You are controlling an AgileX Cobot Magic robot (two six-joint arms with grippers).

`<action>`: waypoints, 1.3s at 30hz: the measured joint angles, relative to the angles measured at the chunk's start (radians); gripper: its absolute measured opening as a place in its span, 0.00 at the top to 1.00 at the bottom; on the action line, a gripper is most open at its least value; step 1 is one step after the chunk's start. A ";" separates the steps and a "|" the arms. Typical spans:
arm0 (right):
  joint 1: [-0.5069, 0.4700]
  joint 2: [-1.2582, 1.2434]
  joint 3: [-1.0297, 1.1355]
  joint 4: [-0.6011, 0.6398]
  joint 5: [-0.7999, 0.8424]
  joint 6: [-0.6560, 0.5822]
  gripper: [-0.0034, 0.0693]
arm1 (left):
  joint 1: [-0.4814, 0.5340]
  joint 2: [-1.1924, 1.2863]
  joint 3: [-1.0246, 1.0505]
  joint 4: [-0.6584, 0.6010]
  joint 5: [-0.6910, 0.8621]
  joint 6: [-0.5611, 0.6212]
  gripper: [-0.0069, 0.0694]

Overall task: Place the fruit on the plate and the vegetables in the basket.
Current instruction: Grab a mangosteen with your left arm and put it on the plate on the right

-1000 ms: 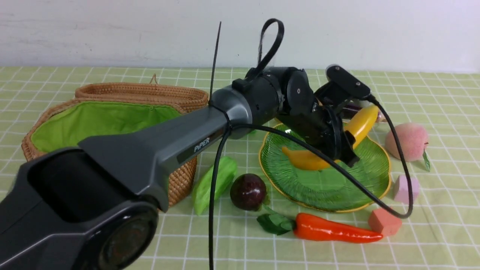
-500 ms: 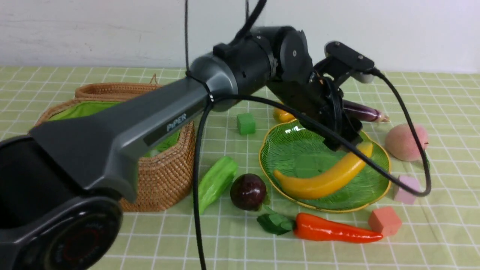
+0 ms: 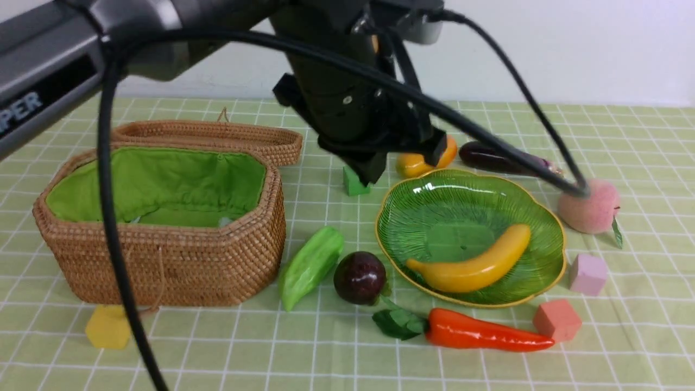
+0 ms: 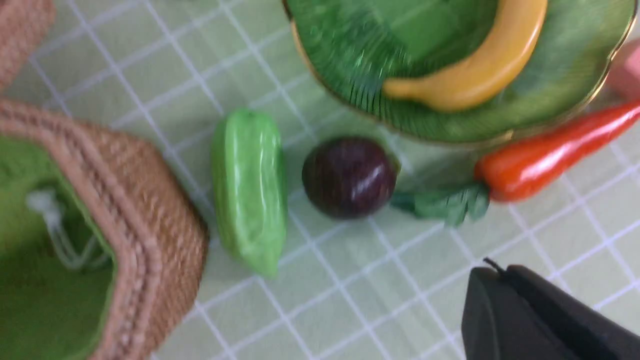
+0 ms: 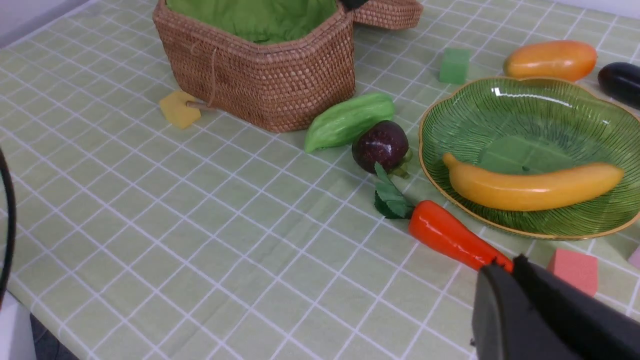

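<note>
The yellow banana lies loose in the green plate. In front of the plate are the mangosteen, the green gourd and the red carrot. Behind it lie the mango and the eggplant, with the peach to its right. The open basket stands at the left, nothing showing inside but its green lining. My left gripper hangs shut and empty above the plate's far-left edge. My right gripper, also shut and empty, is held up well away from the carrot.
The basket lid lies behind the basket. Small cubes are scattered about: green under the left gripper, lilac and salmon right of the plate, yellow in front of the basket. The left arm's cable loops across the view.
My left gripper let go of the banana, which now rests flat in the plate. The arm then rose and swung back to the left, and its jaws closed.
</note>
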 joint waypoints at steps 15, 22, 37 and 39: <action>0.000 0.000 0.000 -0.007 0.025 -0.001 0.89 | -0.080 0.117 0.227 0.135 -0.118 0.088 0.66; 0.000 0.000 0.000 -0.007 0.029 -0.001 0.88 | -0.078 0.150 0.218 0.245 -0.233 0.467 0.16; 0.000 0.000 0.000 -0.008 0.059 -0.001 0.88 | 0.008 0.201 0.218 0.159 -0.380 1.010 0.13; 0.000 0.000 0.000 -0.008 0.061 -0.002 0.88 | 0.025 0.214 0.218 0.121 -0.381 1.036 0.13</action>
